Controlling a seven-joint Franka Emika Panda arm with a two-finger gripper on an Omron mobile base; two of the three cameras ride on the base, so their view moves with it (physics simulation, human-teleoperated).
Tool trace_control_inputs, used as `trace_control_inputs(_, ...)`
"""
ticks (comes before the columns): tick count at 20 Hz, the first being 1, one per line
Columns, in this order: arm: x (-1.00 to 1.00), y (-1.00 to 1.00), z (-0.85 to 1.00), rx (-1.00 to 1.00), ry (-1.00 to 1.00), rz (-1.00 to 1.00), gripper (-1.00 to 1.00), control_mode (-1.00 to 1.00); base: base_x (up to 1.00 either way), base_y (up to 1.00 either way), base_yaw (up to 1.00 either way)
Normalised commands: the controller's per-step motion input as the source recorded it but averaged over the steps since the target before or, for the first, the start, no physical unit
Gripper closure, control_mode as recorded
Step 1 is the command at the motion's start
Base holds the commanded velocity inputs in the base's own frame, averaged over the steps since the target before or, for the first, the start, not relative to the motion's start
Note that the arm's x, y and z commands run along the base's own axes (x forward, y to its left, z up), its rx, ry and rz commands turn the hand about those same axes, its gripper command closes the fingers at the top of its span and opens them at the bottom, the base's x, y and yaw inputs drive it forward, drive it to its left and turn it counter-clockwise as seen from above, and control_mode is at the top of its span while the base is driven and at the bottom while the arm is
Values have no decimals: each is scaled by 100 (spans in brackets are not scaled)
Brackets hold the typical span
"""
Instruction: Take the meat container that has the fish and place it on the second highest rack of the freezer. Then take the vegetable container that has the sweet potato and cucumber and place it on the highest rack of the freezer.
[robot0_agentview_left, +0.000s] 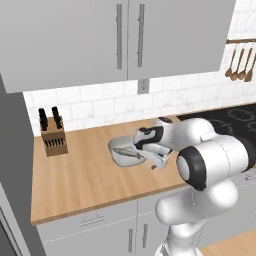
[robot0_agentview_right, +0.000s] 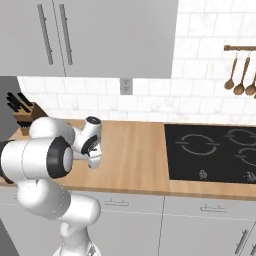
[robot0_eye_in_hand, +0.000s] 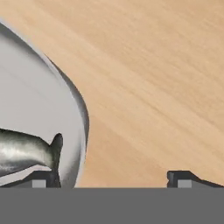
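Tool (robot0_eye_in_hand: 111, 178) spread apart astride the meat container (robot0_agentview_left: 119, 149) rim on the worktop (robot0_agentview_left: 80, 175), fish (robot0_eye_in_hand: 24, 151) inside, knife block (robot0_agentview_left: 52, 135) well left, cooktop (robot0_agentview_right: 212, 152) right.

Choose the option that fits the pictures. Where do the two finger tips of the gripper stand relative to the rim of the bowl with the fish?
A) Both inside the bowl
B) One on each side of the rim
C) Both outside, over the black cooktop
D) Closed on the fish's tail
B: in the hand view the open gripper has one fingertip over the meat container by the fish tail, the other over the bare counter.
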Motion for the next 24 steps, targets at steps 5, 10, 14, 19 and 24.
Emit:
trace_control_inputs(5, 18, 12, -28, 1, 4, -10, 100, -100, 0, 0, 0)
trace_control_inputs(10, 9, 6, -15, 0, 7, -3, 100, -100, 0, 0, 0)
trace_control_inputs(14, 2, 0, -11, 2, 7, 0, 100, -100, 0, 0, 0)
trace_control_inputs(19, -42, 0, 24, 4, -6, 0, 100, -100, 0, 0, 0)
trace_control_inputs(24, -51, -15, 93, 1, -1, 0, 100, -100, 0, 0, 0)
